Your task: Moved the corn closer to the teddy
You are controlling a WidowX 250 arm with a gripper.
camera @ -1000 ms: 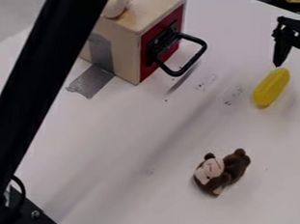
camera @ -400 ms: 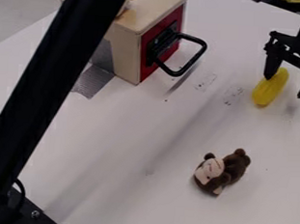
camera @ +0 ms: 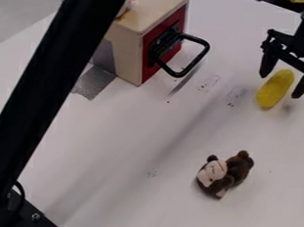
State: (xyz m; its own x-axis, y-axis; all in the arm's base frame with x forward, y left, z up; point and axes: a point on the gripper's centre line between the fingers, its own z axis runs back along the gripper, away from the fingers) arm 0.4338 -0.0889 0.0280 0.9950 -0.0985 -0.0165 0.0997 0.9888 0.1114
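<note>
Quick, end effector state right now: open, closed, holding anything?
End effector: open, holding nothing; its fingers are spread, with the yellow corn between them in this view, ungripped.

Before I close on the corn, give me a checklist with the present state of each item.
1. Black two-finger gripper open: ok, fingers spread apart.
2. Yellow toy corn cob lined up between the fingers: ok, as seen from this camera.
3. Fingertips low enough to grip: cannot tell from this slant.
4. Brown plush teddy with pale face away from the gripper: ok.
5. Black looped handle away from the gripper: ok.
6. Corn close to teddy: not ok, a wide gap separates them.
</note>
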